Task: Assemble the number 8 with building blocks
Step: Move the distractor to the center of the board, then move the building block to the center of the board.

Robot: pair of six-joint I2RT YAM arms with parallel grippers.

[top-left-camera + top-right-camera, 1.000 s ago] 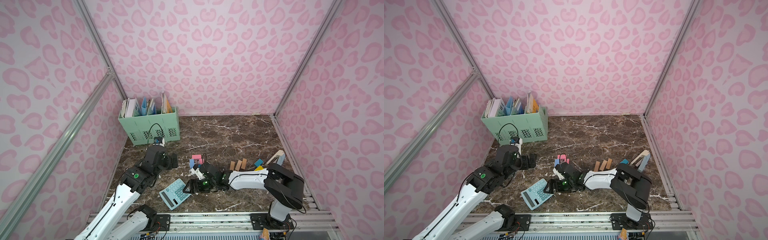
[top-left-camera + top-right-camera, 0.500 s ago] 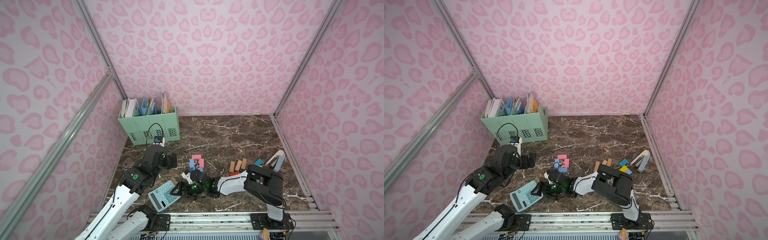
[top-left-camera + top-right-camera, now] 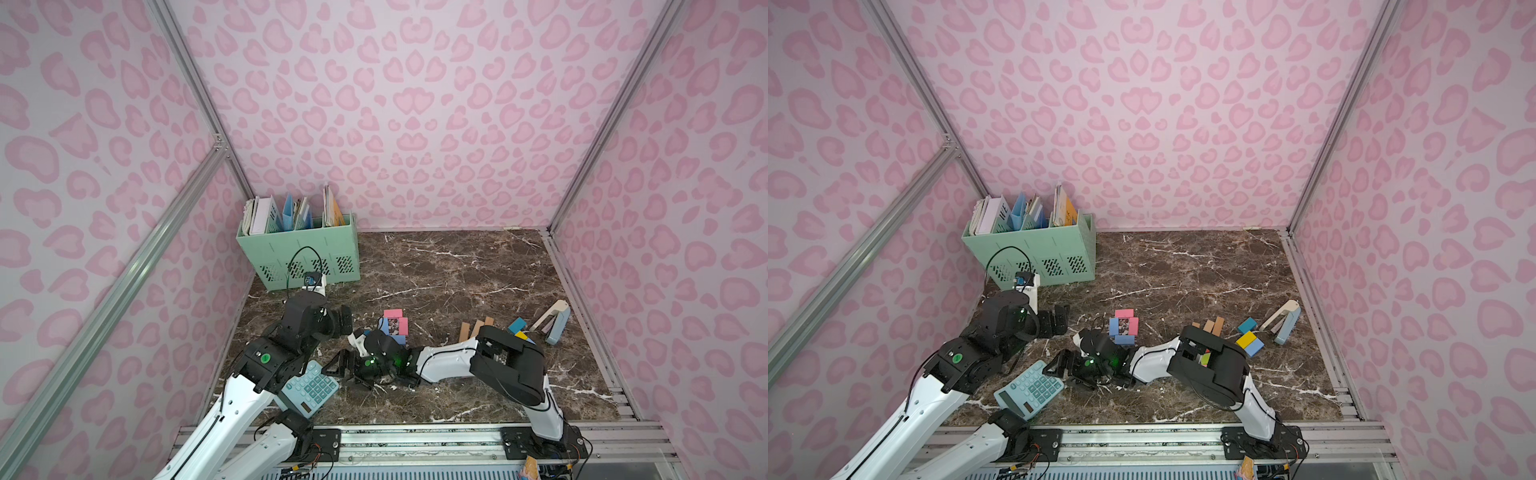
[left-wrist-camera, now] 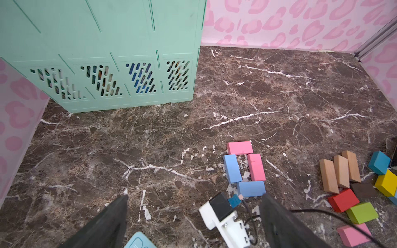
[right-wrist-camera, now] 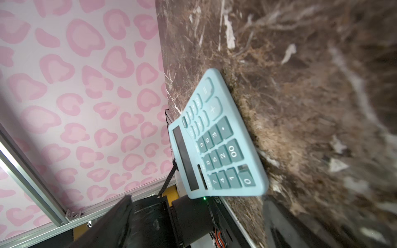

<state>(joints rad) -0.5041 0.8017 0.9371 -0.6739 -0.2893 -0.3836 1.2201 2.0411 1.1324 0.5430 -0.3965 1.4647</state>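
brown block (image 4: 363,190) seen from left wrist only

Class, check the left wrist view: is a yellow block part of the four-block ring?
No: only pink blocks and blue blocks form it; the yellow block lies apart.

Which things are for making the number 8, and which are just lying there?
For the 8:
pink and blue blocks laid in a square; three wooden blocks; red block; green block; yellow block; teal block.

Just lying about:
light-blue calculator; green file box holding books; stapler-like tool.
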